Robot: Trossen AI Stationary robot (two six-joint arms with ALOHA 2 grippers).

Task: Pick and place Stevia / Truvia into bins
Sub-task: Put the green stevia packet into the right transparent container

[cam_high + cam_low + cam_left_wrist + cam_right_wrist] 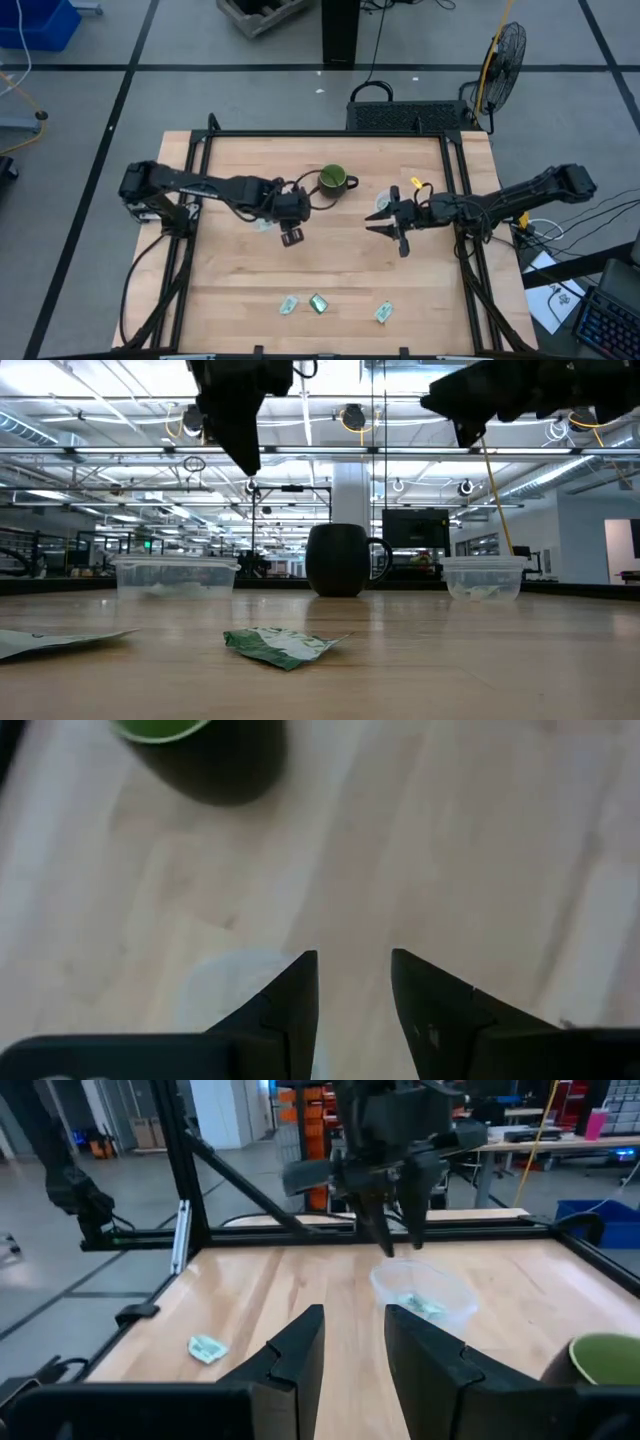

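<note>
Left bin (422,1295): just left of left gripper (398,1240)
Left gripper: fingers slightly parted, empty, touching nothing
Right gripper (393,231): parted, empty

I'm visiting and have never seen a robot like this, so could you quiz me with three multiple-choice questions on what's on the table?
1. Where does the green mug stand?
A. Between the two clear bins
B. Among the packets at the near edge
C. In a gripper

2. How many packets lie loose on the table near its near edge?
A. One
B. Three
C. Six

3. What state is the left gripper in?
A. Shut on a packet
B. Shut on the mug
C. Open, holding nothing

Answers:
1 A: the low view shows a bin on either side of the mug.
2 B: the high view shows three there.
3 C: its wrist view shows bare wood between parted fingers.
</note>
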